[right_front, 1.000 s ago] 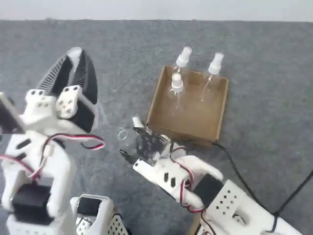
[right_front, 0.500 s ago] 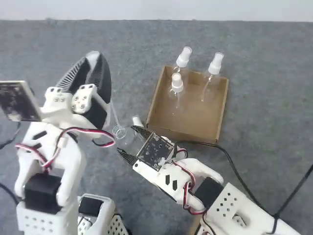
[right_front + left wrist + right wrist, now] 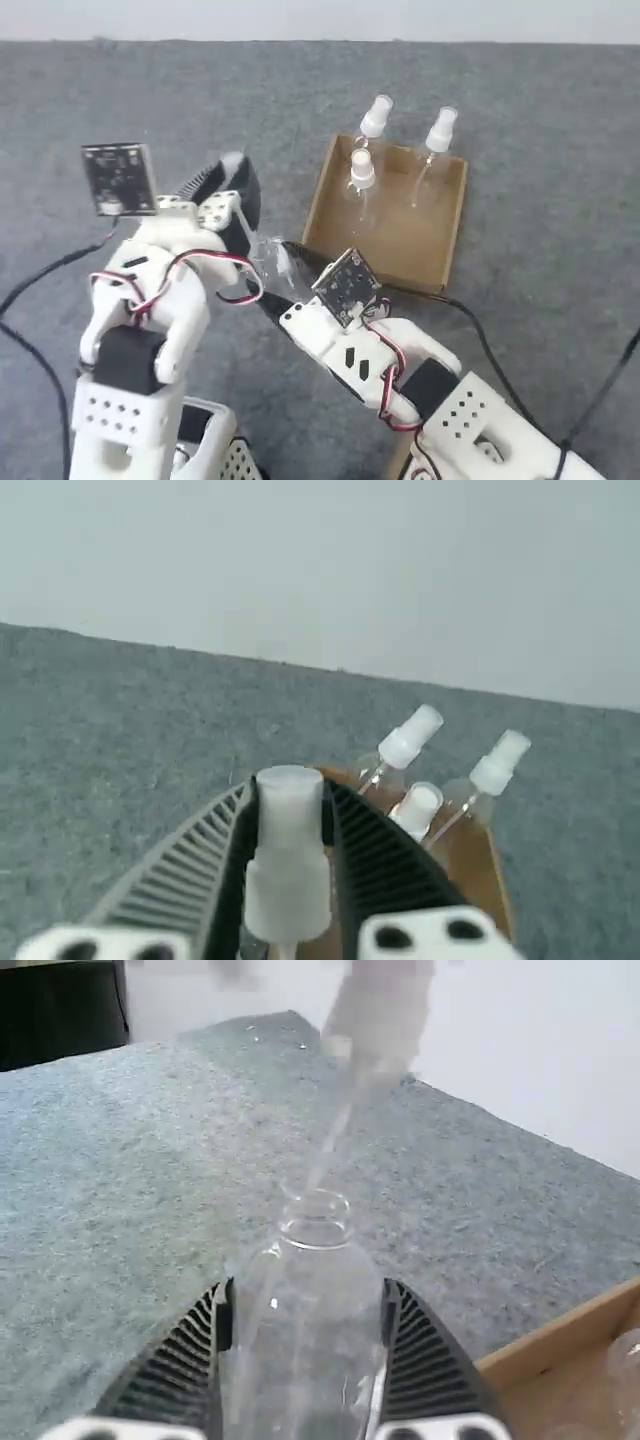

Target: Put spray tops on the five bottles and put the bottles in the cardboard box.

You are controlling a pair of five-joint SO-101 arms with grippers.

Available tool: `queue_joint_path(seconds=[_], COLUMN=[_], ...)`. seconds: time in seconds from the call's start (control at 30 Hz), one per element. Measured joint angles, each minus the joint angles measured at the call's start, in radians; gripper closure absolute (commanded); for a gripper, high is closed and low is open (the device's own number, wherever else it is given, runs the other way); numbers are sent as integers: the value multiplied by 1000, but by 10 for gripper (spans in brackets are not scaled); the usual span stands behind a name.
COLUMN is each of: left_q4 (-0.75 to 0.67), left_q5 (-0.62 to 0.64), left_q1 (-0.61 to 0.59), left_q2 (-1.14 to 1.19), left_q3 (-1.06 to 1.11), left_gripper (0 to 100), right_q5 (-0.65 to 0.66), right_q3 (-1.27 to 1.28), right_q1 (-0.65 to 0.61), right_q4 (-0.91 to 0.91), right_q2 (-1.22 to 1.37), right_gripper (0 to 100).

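Cardboard box lies beyond both jaws, with three capped bottles standing in it. Right jaws clamp an open bottle by its sides. Left jaws grip a spray top, its tube over the neck. Fourth capping looks under way; boxing that bottle and a fifth are left.

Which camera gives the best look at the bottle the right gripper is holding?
The right wrist view: the bottle sits between the right gripper's fingers, its open neck plain. The high view catches a clear sliver of it between the arms. The left wrist view faces the spray top instead.
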Motion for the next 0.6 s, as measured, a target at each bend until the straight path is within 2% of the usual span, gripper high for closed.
queue_joint_path(seconds=[0.17, 0.4, 0.6], left_q4=[3, 60, 61], left_q5=[-2, -81, -152], left_q1=[23, 37, -69], left_q2=[0, 2, -60], left_q3=[26, -3, -92], left_gripper=[901, 893, 895], right_q5=[0, -3, -3], right_q3=[2, 2, 26], right_q1=[3, 11, 11], right_q4=[-5, -8, -8], right_q2=[2, 2, -3], right_gripper=[993, 993, 993])
